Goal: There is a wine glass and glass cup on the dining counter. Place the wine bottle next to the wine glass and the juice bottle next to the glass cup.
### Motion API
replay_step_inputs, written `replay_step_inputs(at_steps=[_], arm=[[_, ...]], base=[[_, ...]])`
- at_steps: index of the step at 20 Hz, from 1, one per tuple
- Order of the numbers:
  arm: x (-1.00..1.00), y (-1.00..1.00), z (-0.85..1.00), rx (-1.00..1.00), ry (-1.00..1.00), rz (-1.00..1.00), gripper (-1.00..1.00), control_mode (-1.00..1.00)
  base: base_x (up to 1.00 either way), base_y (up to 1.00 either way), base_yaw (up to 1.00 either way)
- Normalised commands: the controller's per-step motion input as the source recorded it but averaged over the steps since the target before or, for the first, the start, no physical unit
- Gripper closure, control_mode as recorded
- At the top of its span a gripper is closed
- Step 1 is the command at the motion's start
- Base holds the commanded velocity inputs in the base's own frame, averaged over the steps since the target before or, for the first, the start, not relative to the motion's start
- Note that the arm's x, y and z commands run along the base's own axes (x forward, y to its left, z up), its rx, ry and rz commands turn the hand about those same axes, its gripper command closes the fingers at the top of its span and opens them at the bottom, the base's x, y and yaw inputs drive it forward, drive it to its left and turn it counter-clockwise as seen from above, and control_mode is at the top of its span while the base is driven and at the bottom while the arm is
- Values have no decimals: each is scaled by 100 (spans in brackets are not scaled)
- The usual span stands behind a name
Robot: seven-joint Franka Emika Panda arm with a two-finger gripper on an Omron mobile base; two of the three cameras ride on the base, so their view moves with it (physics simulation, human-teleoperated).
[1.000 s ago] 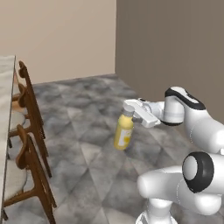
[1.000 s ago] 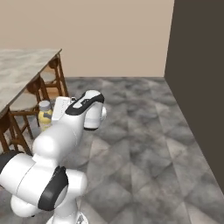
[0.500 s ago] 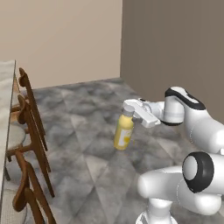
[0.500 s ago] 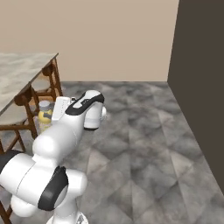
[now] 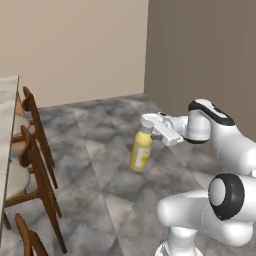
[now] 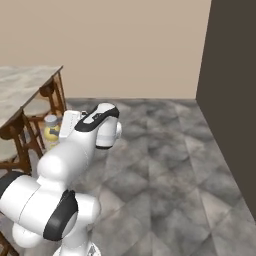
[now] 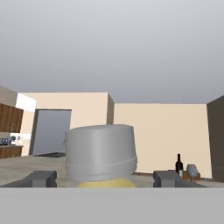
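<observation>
Above the grey tiled floor (image 5: 95, 175), beside the wooden chairs (image 5: 35, 165) lining the dining counter (image 6: 20, 92), the gripper (image 5: 148, 125) is holding the juice bottle (image 5: 141, 151) by its neck, jaws closed around it. In the hand view, the wine bottle (image 7: 179, 165) is standing beside a glass (image 7: 191, 170) in the distance.

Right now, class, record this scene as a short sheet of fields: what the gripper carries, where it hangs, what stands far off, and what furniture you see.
held item: juice bottle, upright, gripped near its cap
gripper: shut on the bottle, above the grey floor
far off in hand view: wine bottle beside a glass
furniture: wooden chairs along the dining counter
</observation>
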Motion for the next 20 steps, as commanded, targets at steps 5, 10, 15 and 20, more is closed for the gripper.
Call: replay_step_inputs(at_steps=[5,10,15,20], arm=[[0,0,0,0,0,0,100,100],[0,0,0,0,0,0,100,100],[0,0,0,0,0,0,100,100],[0,0,0,0,0,0,100,100]], base=[[79,-14,4],[79,-14,5],[79,-14,4],[80,-15,4]])
